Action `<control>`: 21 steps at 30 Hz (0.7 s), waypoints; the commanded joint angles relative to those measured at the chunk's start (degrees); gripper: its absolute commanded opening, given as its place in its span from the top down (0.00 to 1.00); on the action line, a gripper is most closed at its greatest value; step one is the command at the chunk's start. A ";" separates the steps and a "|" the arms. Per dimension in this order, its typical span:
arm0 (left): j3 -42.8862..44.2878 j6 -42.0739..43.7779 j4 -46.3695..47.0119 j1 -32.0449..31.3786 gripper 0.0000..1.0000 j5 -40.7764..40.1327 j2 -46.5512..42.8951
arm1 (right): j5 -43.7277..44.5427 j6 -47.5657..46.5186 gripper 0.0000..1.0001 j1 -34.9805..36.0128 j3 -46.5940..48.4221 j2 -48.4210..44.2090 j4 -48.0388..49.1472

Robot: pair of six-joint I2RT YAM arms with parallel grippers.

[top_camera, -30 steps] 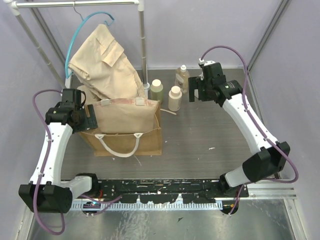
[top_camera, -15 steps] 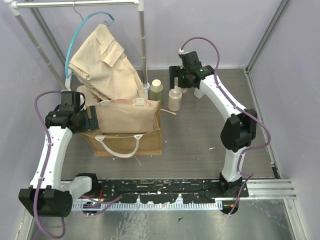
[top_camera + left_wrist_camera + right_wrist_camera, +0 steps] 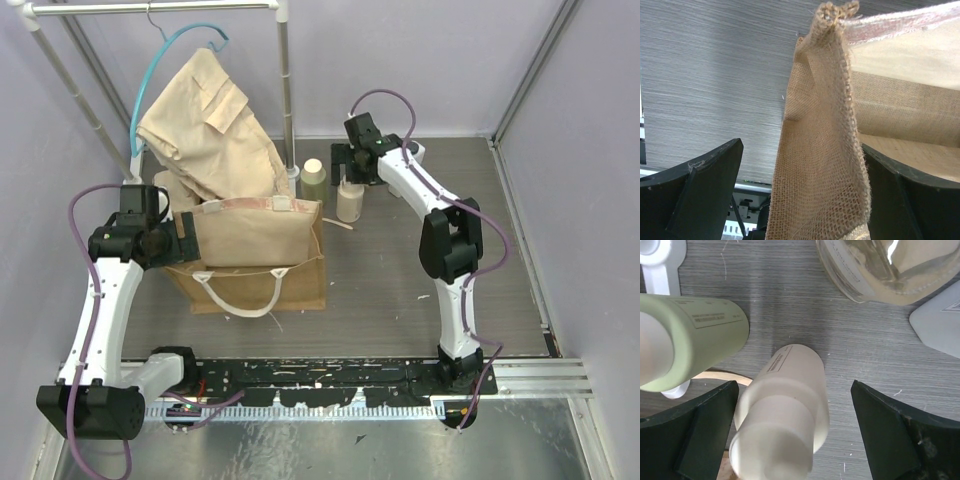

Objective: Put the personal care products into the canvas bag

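The tan canvas bag [image 3: 258, 258] stands left of centre with cream handles. My left gripper [image 3: 183, 236] is open at its left rim; in the left wrist view [image 3: 802, 145] the bag's burlap edge [image 3: 822, 165] hangs between the jaws, against the right finger. My right gripper [image 3: 352, 172] is open above the cream-beige bottle [image 3: 349, 200]. In the right wrist view [image 3: 794, 390] the fingers straddle that bottle [image 3: 785, 410] without touching it. The olive-green bottle [image 3: 690, 340] stands at the left [image 3: 314, 181], the amber bottle [image 3: 875, 270] above and the flat white bottle [image 3: 940, 322] at the right edge.
A beige garment [image 3: 205, 120] on a teal hanger hangs from a white rack [image 3: 287, 90] behind the bag. The rack's white foot [image 3: 660, 260] stands close to the olive-green bottle. A thin stick [image 3: 338, 224] lies by the bag. Purple walls close the sides and back.
My right arm has swung left and back, from right of the bottles to over the cream-beige bottle, hiding the amber one in the top view. The left gripper stays at the bag's rim.
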 commanded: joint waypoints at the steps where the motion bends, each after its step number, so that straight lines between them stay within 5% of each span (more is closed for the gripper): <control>1: -0.64 -0.09 0.95 -0.02 0.02 2.61 -0.36 | 2.48 0.84 0.00 1.06 1.92 0.58 -0.09; 6: -0.68 -0.18 1.35 0.02 0.02 2.80 -0.09 | 2.77 0.63 0.01 2.04 0.34 1.53 0.42; 10: -0.88 -0.19 1.36 0.03 0.02 2.83 -0.12 | 1.75 0.58 0.12 2.18 0.13 2.80 -0.15; 21: -1.21 -0.25 1.63 0.03 0.02 3.67 -0.19 | 3.62 -1.66 0.87 2.25 1.13 0.81 -3.80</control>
